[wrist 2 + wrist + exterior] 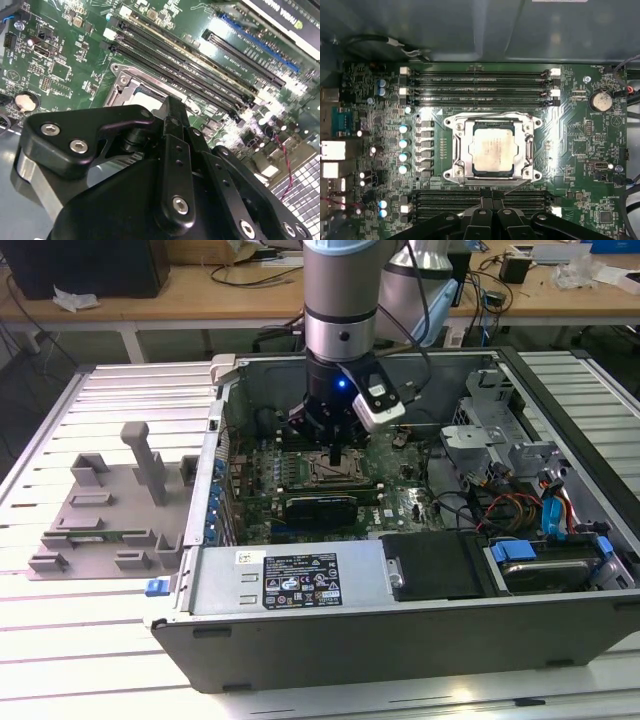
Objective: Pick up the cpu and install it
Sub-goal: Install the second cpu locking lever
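The cpu [493, 150] sits flat inside the socket frame [492, 116] in the middle of the green motherboard [580, 135]. My hand [492, 196] hangs just above the near edge of the socket, holding nothing, and its two fingers look pressed together. I think the chip is light, stiff and thin, with a smooth shiny top that may slip. It could break easily, so I would hold it by its side edges only. Black memory slots [477, 85] run along the far side of the socket. The open computer case [300, 610] rests on the worktop [60, 640].
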Tool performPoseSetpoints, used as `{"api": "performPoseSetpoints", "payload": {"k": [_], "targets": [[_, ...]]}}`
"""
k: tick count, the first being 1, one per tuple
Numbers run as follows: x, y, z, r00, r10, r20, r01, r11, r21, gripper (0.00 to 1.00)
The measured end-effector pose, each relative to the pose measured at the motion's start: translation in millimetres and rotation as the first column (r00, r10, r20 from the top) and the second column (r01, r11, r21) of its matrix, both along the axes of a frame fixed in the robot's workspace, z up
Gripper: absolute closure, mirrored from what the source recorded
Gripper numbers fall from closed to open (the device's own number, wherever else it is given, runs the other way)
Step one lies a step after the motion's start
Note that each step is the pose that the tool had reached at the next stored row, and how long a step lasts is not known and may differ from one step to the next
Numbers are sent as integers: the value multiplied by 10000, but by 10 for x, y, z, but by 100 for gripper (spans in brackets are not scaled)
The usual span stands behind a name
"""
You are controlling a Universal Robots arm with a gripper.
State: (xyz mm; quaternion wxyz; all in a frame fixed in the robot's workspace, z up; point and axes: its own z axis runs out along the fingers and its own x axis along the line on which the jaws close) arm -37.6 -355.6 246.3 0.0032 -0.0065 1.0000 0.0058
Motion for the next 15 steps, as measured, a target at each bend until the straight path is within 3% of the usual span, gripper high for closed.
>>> {"api": "performPoseSetpoints", "payload": {"k": [3,9,11,15], "targets": [[-1,-10,-24,9998,203,2,-203,9998,-1,89],[-3,-25,-59,9954,952,88,-952,9955,-7,89],[-33,-85,-73,9948,1013,97,-1013,9949,-8,89],[-36,-85,-75,9948,1015,98,-1015,9948,-9,89]]}}
